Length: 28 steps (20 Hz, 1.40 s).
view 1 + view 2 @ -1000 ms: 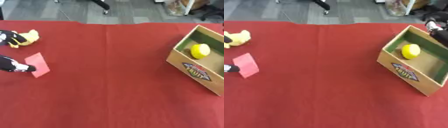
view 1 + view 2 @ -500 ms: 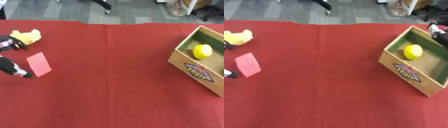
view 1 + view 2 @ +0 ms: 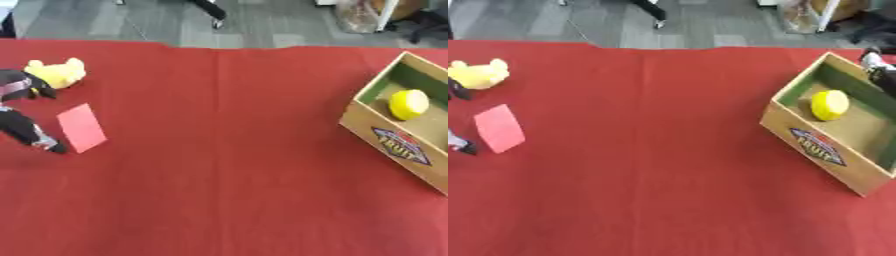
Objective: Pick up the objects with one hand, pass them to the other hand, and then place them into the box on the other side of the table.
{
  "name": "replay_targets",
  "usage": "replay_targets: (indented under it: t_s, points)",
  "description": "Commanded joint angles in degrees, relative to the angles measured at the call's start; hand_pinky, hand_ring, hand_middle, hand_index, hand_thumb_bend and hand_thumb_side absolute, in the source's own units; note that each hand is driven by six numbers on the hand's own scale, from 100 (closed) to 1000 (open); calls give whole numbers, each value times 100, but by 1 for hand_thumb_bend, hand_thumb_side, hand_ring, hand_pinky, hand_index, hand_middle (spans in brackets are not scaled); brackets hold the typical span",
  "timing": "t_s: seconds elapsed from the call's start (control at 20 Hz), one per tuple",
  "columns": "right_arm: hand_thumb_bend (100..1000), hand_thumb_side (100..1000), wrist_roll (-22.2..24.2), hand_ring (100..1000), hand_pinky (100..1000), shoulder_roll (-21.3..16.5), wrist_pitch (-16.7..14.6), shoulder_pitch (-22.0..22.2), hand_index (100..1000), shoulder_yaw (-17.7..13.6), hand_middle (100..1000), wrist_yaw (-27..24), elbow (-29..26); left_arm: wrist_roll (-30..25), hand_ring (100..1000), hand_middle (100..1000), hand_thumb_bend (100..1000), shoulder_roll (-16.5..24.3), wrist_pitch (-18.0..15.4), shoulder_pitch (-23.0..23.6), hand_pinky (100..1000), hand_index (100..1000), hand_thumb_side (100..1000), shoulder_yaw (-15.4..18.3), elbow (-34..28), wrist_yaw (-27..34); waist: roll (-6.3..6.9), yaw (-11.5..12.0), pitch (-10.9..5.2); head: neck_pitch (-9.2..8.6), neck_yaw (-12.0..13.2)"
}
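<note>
Red cloth covers the surface (image 3: pixel 227 165) before a grey floor (image 3: pixel 271 22), where the pink block (image 3: pixel 81 127) lies far left, just beyond the left hand's (image 3: pixel 22 107) spread fingers, touching neither clearly.

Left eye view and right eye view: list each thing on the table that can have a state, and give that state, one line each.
box: open-topped, upright, at the table's right side
yellow round object: inside the box
pink block: on the cloth, beside the left hand
yellow soft toy: on the cloth, outside the box
left hand: at the block's left edge, holding nothing
</note>
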Motion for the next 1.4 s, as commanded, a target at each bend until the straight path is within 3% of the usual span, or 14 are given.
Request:
replay_targets:
  t_s: [0.05,0.4,1.1,1.4]
  points:
    - [100,557,19,773,875,-95,-8,-48,953,-22,887,41,-19,-21,823,784,828,102,77,-167,865,824,410,43,71,117,13,3,-101,-55,7]
    - [100,560,54,773,877,-63,-3,-59,953,9,886,59,-13,43,826,789,834,-62,270,-531,861,824,409,-44,597,-101,-12,-30,-86,-61,40]
    - [100,567,67,772,878,13,12,-61,950,28,884,63,25,-141,825,792,759,-458,55,-852,836,783,375,-161,1409,-426,-28,-64,-51,-74,120]
    - [100,572,62,772,878,36,20,-58,950,28,884,69,51,-176,822,790,732,-545,-99,-888,826,718,355,-282,1483,-470,-23,-84,-36,-61,130]
